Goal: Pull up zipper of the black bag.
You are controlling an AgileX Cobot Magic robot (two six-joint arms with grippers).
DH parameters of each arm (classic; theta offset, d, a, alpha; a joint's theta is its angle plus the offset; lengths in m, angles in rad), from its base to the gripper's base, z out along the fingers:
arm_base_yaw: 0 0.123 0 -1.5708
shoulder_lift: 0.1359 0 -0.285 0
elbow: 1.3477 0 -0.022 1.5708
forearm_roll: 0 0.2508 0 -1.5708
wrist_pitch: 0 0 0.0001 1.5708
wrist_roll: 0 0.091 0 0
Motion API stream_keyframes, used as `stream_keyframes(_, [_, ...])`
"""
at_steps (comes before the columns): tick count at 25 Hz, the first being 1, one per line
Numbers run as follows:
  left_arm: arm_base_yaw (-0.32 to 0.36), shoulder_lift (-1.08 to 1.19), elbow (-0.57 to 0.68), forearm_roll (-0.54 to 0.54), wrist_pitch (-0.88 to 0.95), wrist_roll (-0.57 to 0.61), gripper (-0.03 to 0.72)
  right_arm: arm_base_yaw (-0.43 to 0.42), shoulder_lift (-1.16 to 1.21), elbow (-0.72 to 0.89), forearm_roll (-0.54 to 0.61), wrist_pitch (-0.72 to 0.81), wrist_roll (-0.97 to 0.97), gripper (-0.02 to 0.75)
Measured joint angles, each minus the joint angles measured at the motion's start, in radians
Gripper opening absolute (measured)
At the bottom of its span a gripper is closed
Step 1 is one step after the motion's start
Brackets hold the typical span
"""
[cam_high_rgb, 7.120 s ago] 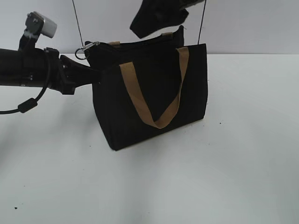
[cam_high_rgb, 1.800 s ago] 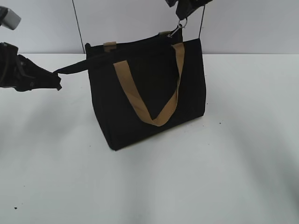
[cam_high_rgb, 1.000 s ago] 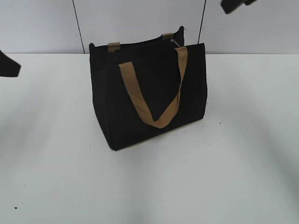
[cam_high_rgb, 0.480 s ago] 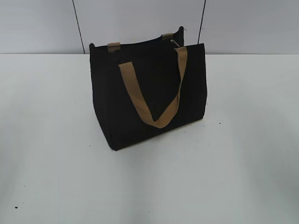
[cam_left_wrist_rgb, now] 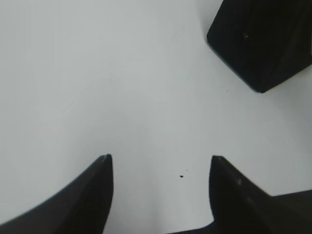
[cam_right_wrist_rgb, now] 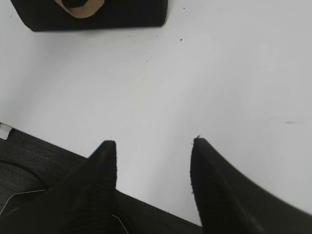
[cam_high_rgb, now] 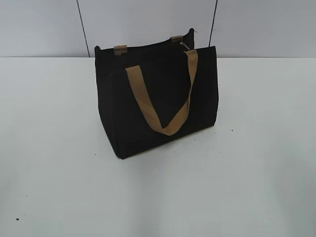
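Change: both arms have gone from our exterior view since the earlier frames, where the right gripper held the ring pull above the bag's right end and the left one gripped a tab at its left end; the bag now stands alone, in much the same spot.
Table: we see a plain white table under everything, meeting a pale wall behind.
Black bag: the black bag stands upright near the table's middle, a corner turned toward us; a corner of it also shows at the top right of our left wrist view.
Handles: a tan strap handle hangs down the front panel; the tops of a second show at the back rim.
Left gripper: the left gripper hangs over bare table, well apart from the bag, fingers spread and holding nothing.
Right gripper: the right gripper is likewise spread and empty near the table's edge.
Zipper: the zipper runs along the bag's top, its silver pull at the right end.
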Motion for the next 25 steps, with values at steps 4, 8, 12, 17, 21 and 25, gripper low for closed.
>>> stream_keyframes(4, [0.0,-0.12,0.066,0.012,0.016,-0.033,0.472,0.0,-0.075,0.057,0.008,0.002,0.0,0.378])
stream_keyframes(8, [0.0,-0.236,0.07,0.013,0.019,-0.036,0.462,0.0,-0.149,0.083,0.008,0.005,0.0,0.378])
stream_keyframes(12, [0.0,-0.31,0.072,0.013,0.021,-0.038,0.457,0.0,-0.231,0.083,0.012,-0.008,0.002,0.378])
stream_keyframes(17, [0.0,-0.312,0.073,0.014,0.021,-0.049,0.456,0.0,-0.334,0.091,0.012,-0.024,0.042,0.378])
stream_keyframes(21, [0.0,-0.312,0.074,0.022,0.021,-0.085,0.456,0.0,-0.4,0.091,0.012,-0.027,0.065,0.378])
stream_keyframes(25, [0.0,-0.312,0.074,0.027,0.021,-0.099,0.455,0.0,-0.459,0.091,0.012,-0.026,0.076,0.378])
